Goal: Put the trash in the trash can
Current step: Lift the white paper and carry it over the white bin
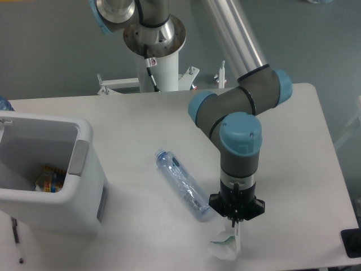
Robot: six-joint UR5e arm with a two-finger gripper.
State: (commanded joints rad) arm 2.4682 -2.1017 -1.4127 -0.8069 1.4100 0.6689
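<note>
— How is the pincer (236, 228) held?
— It is squeezed shut on the white paper wrapper (225, 247), low and right of middle in the frame.
— How is the wrapper seen?
— Crumpled, hanging under the fingertips, just above the desk (293, 169).
— And the bottle (183, 184)?
— It is laid flat mid-frame, blue cap up-left. The trash can (51, 180) is placed at the left edge.

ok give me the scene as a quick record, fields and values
tool: shut on wrapper
wrapper: pinched at its top, hanging near the table's front edge
bottle: lying on table, left of the tool, untouched
bin: at left, open top
in bin: colourful packet
</note>
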